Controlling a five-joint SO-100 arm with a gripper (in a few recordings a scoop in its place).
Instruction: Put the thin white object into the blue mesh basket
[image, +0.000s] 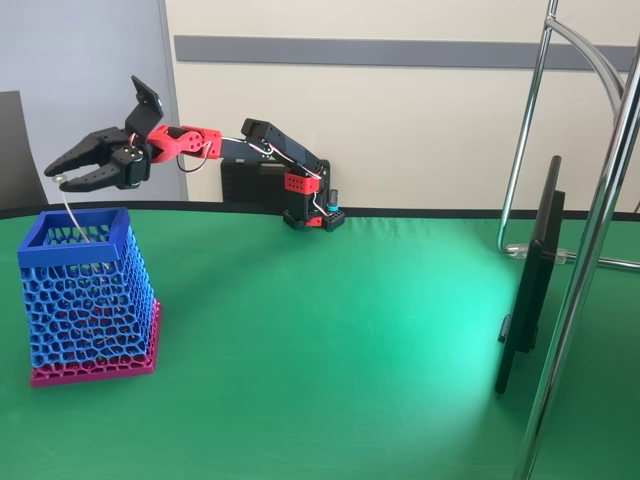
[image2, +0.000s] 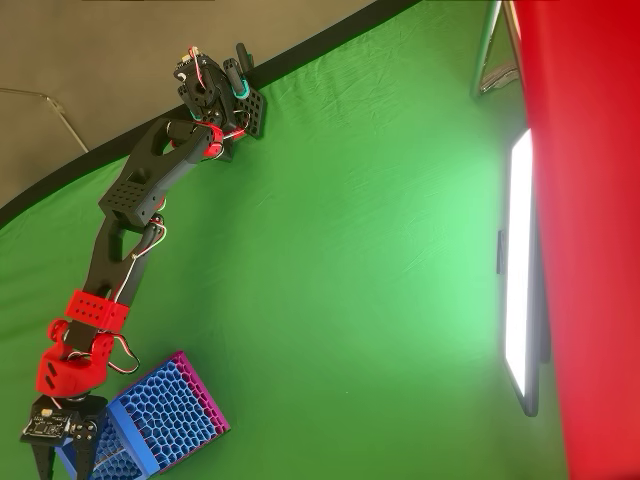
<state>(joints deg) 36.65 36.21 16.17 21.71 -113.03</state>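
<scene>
we see the gripper (image: 62, 176) stretched out at the end of the black and red arm (image: 255, 145), poised just above the blue mesh basket (image: 88, 300). its jaws look spread apart at the tips in the fixed view, yet the top end of the thin white object (image: 72, 215) sits right at the lower fingertip, so we cannot tell whether it is pinched there or merely resting against it.

the strand hangs from that fingertip downward, its long axis close to vertical with a slight curve, and its lower end passes inside the basket's square rim. we judge it to be very light and springy, like a fine wire, likely to swing or flick and easy to lose from a loose hold. a grip near one end, as here, lets it dangle straight into the opening.

in the overhead view the gripper (image2: 62, 455) is just above the basket's (image2: 165, 415) rim. the basket stands upright on its magenta base on the green worktop (image: 330, 340).
</scene>
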